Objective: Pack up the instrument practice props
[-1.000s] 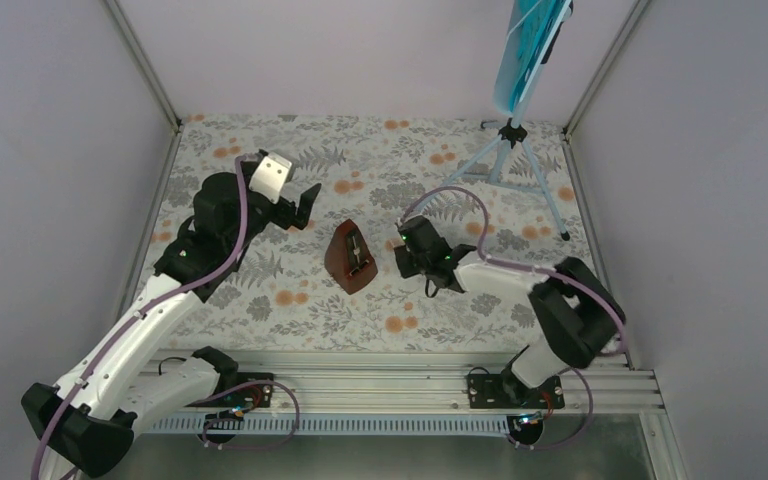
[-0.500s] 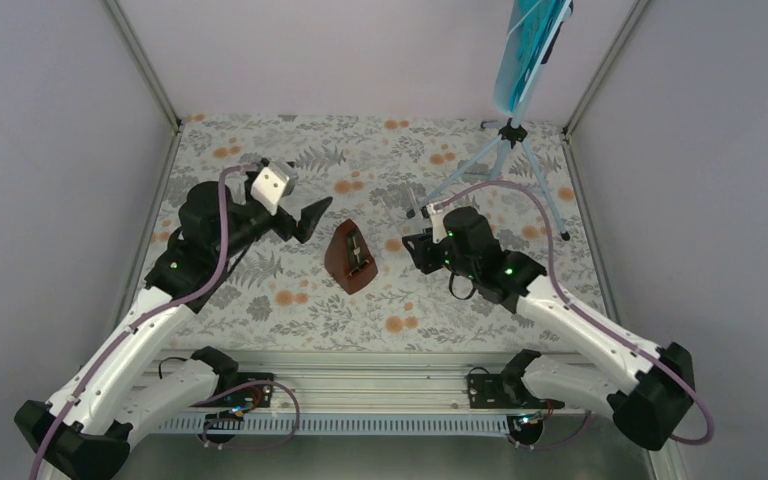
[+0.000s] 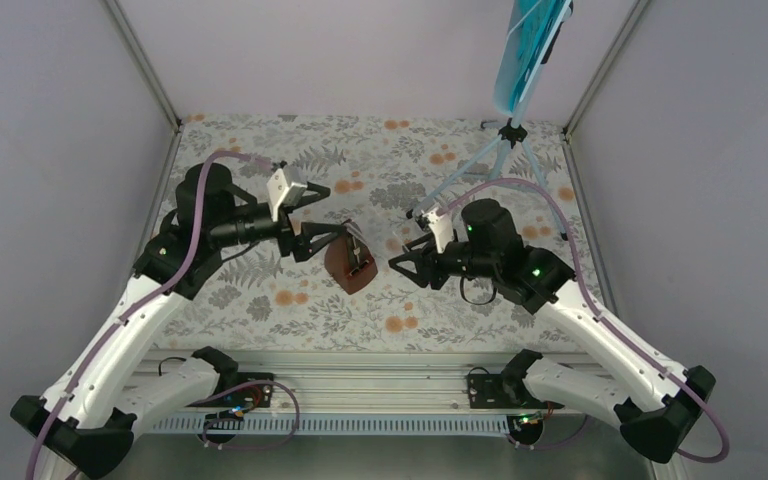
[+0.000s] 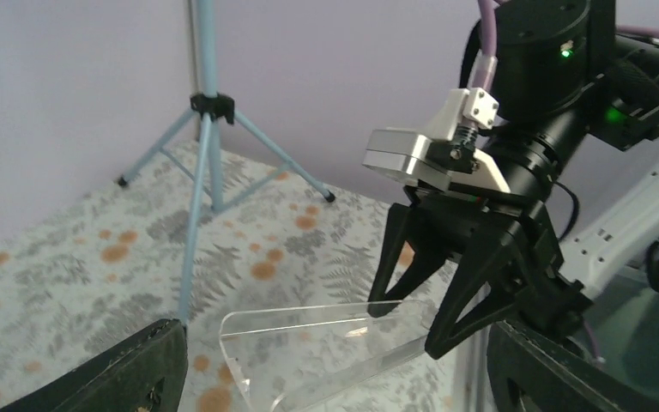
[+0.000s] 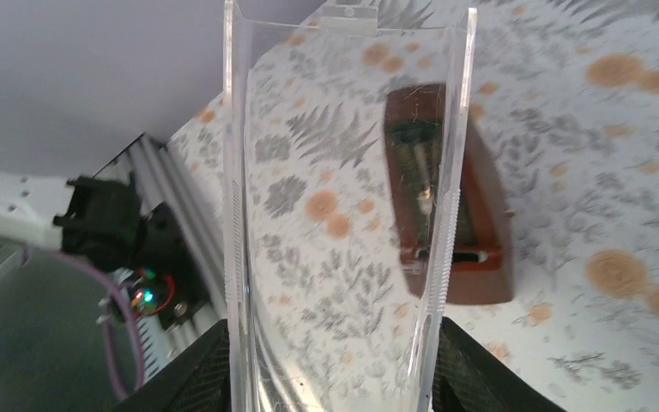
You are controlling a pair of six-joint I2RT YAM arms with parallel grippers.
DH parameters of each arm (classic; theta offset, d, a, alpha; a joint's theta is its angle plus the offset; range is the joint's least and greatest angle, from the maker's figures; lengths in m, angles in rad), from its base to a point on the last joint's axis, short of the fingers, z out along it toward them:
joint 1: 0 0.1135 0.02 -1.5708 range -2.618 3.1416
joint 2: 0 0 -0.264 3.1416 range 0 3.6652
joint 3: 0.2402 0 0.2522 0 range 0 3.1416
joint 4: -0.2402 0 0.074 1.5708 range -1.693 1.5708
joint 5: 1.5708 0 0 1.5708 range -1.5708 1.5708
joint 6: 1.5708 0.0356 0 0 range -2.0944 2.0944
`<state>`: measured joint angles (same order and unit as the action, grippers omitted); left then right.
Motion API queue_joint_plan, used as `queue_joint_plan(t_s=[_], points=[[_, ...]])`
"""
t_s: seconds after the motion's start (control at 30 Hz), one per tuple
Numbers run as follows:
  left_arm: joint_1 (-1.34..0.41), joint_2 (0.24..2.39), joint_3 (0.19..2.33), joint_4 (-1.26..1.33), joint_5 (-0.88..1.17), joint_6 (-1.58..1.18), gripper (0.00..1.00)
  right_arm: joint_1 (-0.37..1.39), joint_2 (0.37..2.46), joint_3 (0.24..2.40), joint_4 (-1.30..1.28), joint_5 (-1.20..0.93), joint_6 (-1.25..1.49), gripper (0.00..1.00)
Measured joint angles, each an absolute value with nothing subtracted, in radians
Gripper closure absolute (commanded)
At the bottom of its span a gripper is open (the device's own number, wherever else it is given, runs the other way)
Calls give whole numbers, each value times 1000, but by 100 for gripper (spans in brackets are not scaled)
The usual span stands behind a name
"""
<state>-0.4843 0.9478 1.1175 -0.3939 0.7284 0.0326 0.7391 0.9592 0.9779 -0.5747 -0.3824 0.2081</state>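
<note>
The reddish-brown pyramid metronome [image 3: 350, 262] stands on the flowered table, between my two grippers. My right gripper [image 3: 405, 256] is shut on a clear plastic cover [image 5: 335, 215] and points left over the metronome [image 5: 482, 245]. In the left wrist view the cover's free end [image 4: 309, 343] lies between my left gripper's wide fingers, touching neither. My left gripper [image 3: 325, 213] is open and faces the right gripper [image 4: 408, 330]. The pale blue music stand [image 3: 505, 150] is at the back right, with the teal sheet of music [image 3: 525, 45] on it.
The stand's silver-blue tripod legs [image 4: 210, 129] spread over the back right corner of the table. Pale walls and metal corner posts [image 3: 145, 65] close in the table on three sides. An aluminium rail [image 3: 390, 385] with both arm bases runs along the near edge.
My left gripper swung right toward the metronome, its jaws narrowing a little. My right arm rose and turned its gripper, with the clear cover, to face left.
</note>
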Motion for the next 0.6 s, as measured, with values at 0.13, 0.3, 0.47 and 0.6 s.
queue_joint_plan(t_s=[0.13, 0.3, 0.47, 0.6], points=[[-484, 921, 1100, -461, 738, 6, 19, 739, 979, 978, -596, -486, 190, 50], [-484, 926, 1095, -523, 760, -12, 30, 739, 983, 978, -598, -593, 173, 50], [-484, 932, 1080, -558, 826, -21, 44, 739, 983, 978, -597, -668, 157, 50], [-484, 932, 1059, -561, 891, -29, 58, 739, 983, 978, -597, -699, 150, 49]])
